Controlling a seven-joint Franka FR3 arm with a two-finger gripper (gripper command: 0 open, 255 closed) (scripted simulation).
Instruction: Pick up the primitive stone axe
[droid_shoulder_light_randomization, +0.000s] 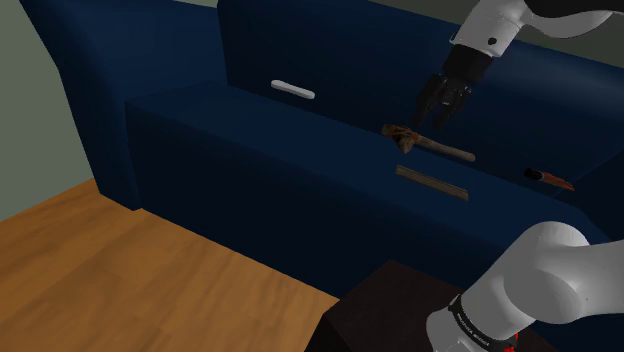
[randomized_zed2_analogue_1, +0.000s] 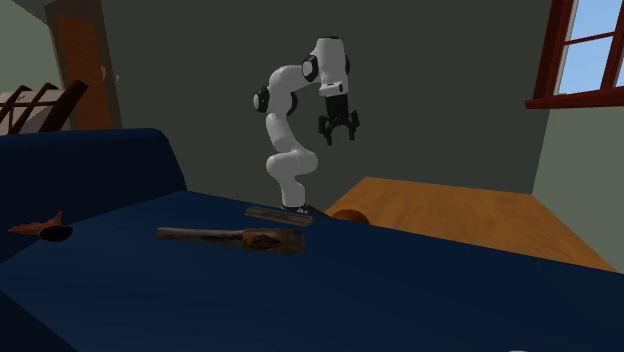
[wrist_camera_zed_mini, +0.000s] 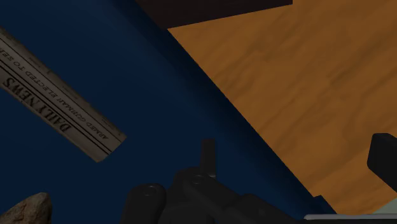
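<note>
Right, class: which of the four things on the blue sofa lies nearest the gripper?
The newspaper, below the gripper; the brown stone axe, white bar and reddish tool lie farther off.

glossy white arm (randomized_zed2_analogue_1: 290, 130), rounded links, dark bands at the joints, small dark dot on the white wrist housing at upper right of the shoulder view, all-black two-finger gripper (droid_shoulder_light_randomization: 430, 122), tiny red mark by the black ring at lower right.

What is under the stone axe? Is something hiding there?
The axe lies flat on the blue sofa seat. Blue cushion shows all around it. The patch right beneath the axe is covered, so nothing there can be seen. The newspaper lies beside it, not under.
</note>
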